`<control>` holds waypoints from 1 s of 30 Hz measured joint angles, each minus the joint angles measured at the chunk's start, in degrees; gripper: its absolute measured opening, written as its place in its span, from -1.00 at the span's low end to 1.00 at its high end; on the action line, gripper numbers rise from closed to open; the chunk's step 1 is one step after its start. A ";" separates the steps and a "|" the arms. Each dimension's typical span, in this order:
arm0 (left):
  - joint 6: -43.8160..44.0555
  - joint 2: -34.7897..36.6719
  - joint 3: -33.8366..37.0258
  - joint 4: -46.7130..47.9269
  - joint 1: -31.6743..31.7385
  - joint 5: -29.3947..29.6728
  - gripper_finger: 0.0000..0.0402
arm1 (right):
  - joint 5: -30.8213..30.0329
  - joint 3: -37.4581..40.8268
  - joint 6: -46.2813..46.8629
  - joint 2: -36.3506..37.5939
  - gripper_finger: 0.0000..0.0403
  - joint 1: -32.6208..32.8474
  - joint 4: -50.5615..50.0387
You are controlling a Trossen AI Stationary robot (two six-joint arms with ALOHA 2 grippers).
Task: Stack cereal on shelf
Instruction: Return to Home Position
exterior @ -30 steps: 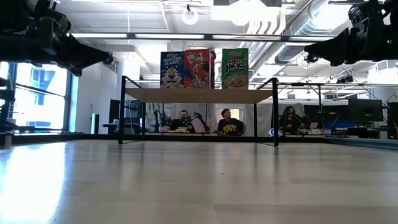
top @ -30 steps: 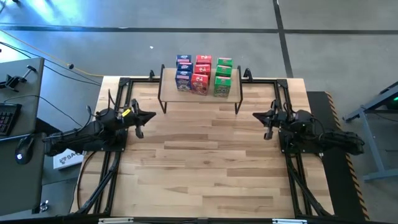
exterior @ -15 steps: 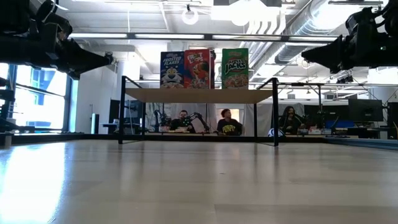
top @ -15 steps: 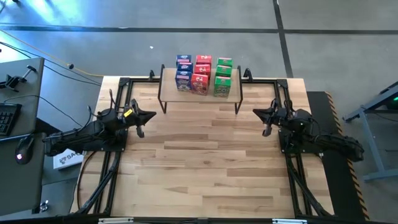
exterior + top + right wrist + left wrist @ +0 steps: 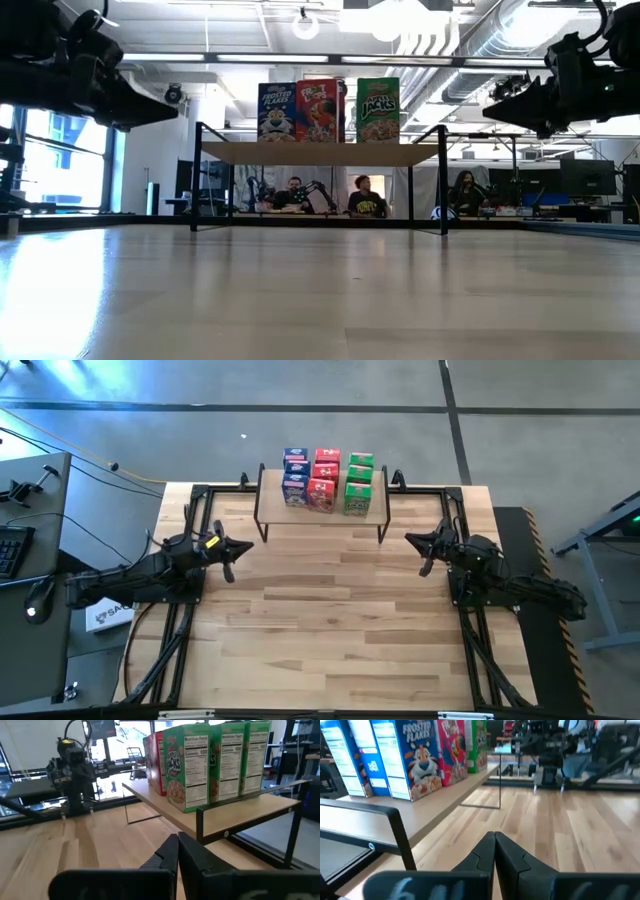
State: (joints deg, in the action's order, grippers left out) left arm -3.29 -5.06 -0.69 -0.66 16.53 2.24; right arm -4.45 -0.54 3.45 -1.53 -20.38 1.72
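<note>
The shelf (image 5: 322, 510) stands at the table's far edge on thin black legs. On its wooden top stand the cereal boxes in three rows: blue (image 5: 295, 476) on the left, red (image 5: 324, 480) in the middle, green (image 5: 358, 484) on the right; they also show as blue (image 5: 395, 755), red (image 5: 451, 750) and green (image 5: 205, 762) boxes in the wrist views. My left gripper (image 5: 246, 544) is shut and held level near the table's left edge, clear of everything. My right gripper (image 5: 408, 540) is shut and level near the right edge, also clear.
Black rails (image 5: 180, 650) run along both table sides under the arms. A broad bare stretch of wooden tabletop (image 5: 320, 630) lies between the arms and the near edge. People sit at desks (image 5: 330, 198) in the room beyond the shelf.
My right gripper has swung a little toward the shelf and rolled about its own axis, staying shut. My left gripper has dipped slightly and stays shut. The boxes have not moved.
</note>
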 joint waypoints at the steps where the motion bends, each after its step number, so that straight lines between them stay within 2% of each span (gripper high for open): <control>1: -0.57 -0.59 0.00 -0.02 0.00 -0.02 -1.00 | 0.05 0.00 0.39 -0.01 -1.00 0.00 -0.02; 10: 6.06 -3.41 0.00 -0.01 0.00 -0.04 -1.00 | 0.10 0.02 0.63 -0.01 -1.00 0.00 -0.02; 30: 6.10 -3.41 0.00 -0.05 0.00 -0.04 -1.00 | 0.12 0.04 0.63 -0.01 -1.00 0.00 -0.02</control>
State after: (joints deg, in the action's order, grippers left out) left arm 2.81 -8.47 -0.69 -0.71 16.53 2.19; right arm -4.34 -0.49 4.08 -1.54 -20.38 1.69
